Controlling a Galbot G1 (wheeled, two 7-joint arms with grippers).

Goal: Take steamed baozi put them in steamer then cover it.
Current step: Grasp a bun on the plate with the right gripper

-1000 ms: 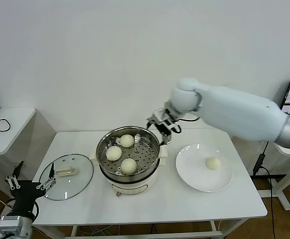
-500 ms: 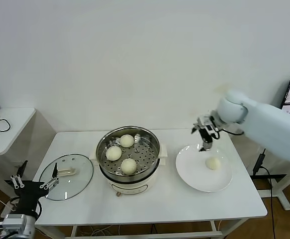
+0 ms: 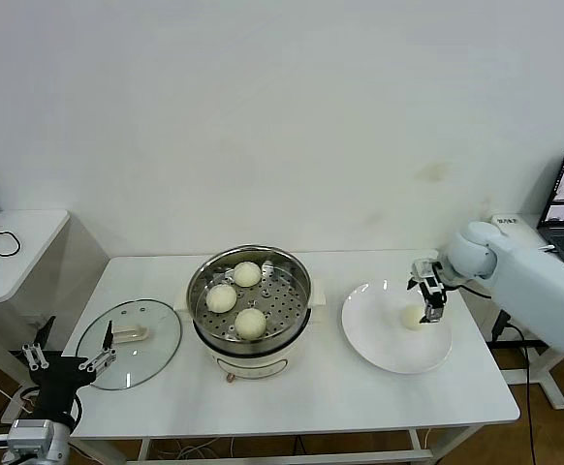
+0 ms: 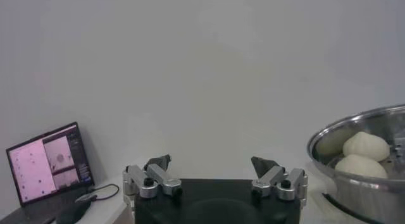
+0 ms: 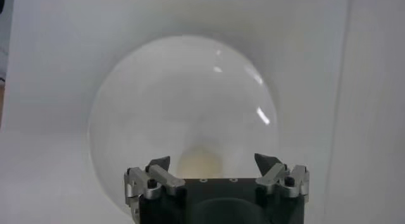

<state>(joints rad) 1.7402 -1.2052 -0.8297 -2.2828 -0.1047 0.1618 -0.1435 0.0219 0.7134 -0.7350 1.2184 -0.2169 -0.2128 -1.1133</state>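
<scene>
Moved: right gripper point(image 3: 431, 297) swung from steamer point(image 3: 250, 300) to over plate point(image 3: 395, 354), fingers spread wide, empty
Baozi in steamer point(image 3: 236, 294): three
Baozi on plate point(image 3: 413, 318): one
Cover point(image 3: 129, 343): one, on table
Left gripper point(image 3: 69, 365): parked high, fingers apart

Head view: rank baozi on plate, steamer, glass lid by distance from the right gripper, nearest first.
From the right gripper, jaws open over the white plate:
1. Baozi on the plate, directly beneath it, table's right side.
2. Steamer, mid-table, to its left, holding three baozi.
3. Glass lid, flat at the table's far left, near the parked left gripper.
</scene>
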